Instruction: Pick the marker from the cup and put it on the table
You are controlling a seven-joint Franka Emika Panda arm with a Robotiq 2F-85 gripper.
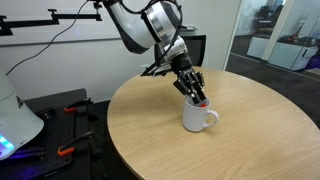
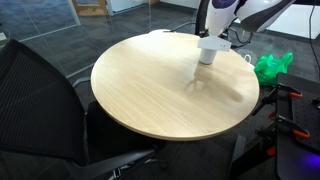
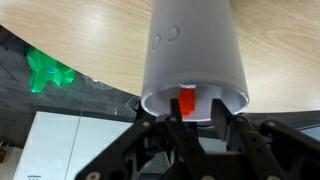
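Note:
A white cup (image 1: 197,118) (image 2: 208,52) stands on the round wood-grain table (image 1: 250,130) (image 2: 160,90). My gripper (image 1: 193,92) (image 2: 212,38) reaches down onto its mouth. In the wrist view the cup (image 3: 195,50) fills the centre and the red marker (image 3: 188,101) sticks up inside its rim. My gripper (image 3: 197,107) has its two fingertips at the rim, either side of the marker. The jaws are partly closed. The left finger is next to the marker and a gap shows on the right side. A bit of red marker (image 1: 200,100) shows by the fingers.
A green crumpled thing (image 2: 272,67) (image 3: 45,70) lies beyond the table edge. A black chair (image 2: 40,100) stands close to the table's near side. Red-handled tools (image 1: 70,110) and a white object (image 1: 15,120) lie on a dark surface beside the table.

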